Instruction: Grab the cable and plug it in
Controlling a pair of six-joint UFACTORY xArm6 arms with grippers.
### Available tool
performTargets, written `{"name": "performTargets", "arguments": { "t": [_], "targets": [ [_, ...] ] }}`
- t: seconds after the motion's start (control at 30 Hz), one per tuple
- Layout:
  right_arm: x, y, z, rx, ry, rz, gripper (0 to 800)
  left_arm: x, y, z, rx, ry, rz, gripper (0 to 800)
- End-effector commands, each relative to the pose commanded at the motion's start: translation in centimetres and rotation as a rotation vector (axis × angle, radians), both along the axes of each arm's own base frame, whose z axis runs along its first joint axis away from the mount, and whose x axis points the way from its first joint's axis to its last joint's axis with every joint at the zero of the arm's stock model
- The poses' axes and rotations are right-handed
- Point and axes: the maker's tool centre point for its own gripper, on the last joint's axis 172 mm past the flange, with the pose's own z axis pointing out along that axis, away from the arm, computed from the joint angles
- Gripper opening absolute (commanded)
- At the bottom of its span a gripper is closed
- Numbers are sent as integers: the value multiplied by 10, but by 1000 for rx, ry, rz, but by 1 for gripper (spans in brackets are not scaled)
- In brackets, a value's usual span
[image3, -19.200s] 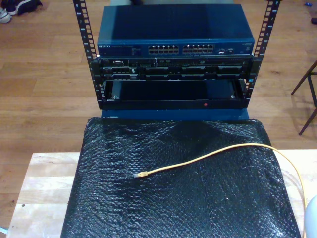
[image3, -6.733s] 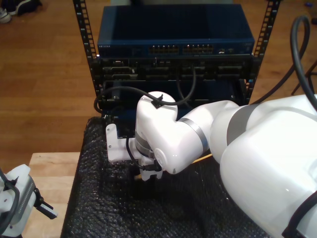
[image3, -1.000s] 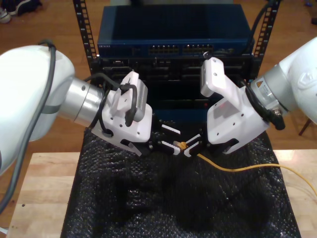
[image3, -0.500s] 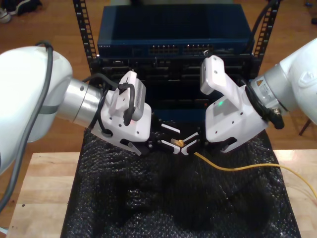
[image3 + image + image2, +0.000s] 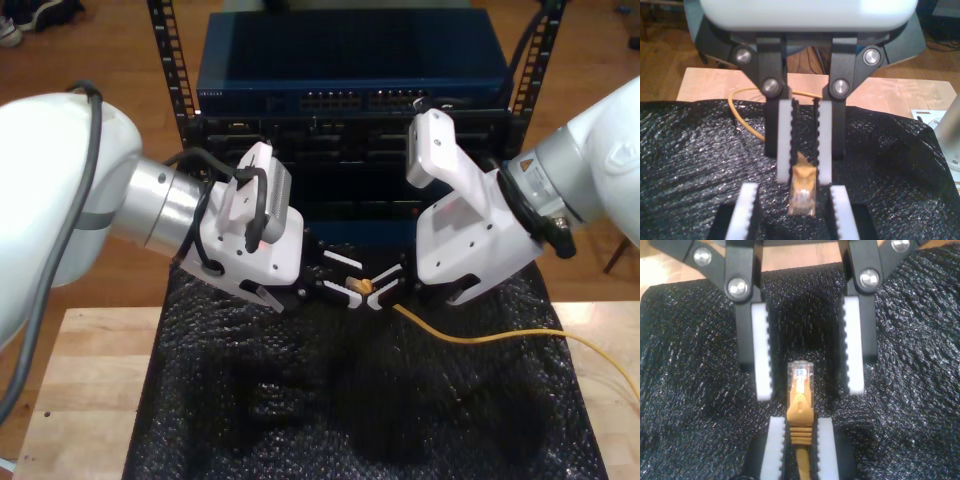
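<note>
The cable is thin and yellow-orange and trails off to the exterior view's right over the mat. Its clear plug and yellow boot are held above the mat. My second gripper, on the arm at the exterior view's right, is shut on the boot. The plug points at my first gripper, on the arm at the exterior view's left. That gripper is open, its white pads standing on either side of the plug without touching it. Both grippers meet nose to nose in the exterior view, at the plug.
A black rack behind the mat holds a blue network switch with rows of ports, and darker units below it. Black bubble-wrap mat covers a wooden table. Both white arms flank the centre.
Over the last second both grippers and the plug have hardly moved. The second gripper has kept its hold on the boot.
</note>
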Motion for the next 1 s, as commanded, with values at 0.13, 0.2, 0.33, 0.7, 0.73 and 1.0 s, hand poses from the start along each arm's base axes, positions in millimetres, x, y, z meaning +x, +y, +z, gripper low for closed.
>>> {"name": "performTargets", "arguments": {
  "t": [0.13, 0.2, 0.33, 0.7, 0.73, 1.0],
  "targets": [
    [2, -3, 0, 0, -2, -7, 6, -3, 0, 1, -7, 8, -7, 292],
    [3, -5, -1, -1, 1, -12, 6, -3, 0, 1, -7, 9, -7, 292],
    [3, -5, -4, -2, 6, -10, 6, -5, -1, 1, -12, 15, -12, 292],
    [3, -5, -4, -2, 7, -12, 6, -10, -3, 2, -19, 24, -27, 289],
    [3, -5, -4, -2, 7, -12, 6, -10, -2, 2, -19, 24, -25, 285],
    [3, -5, -4, -2, 7, -12, 6, -10, -3, 1, -18, 25, -26, 229]
  ]
}}
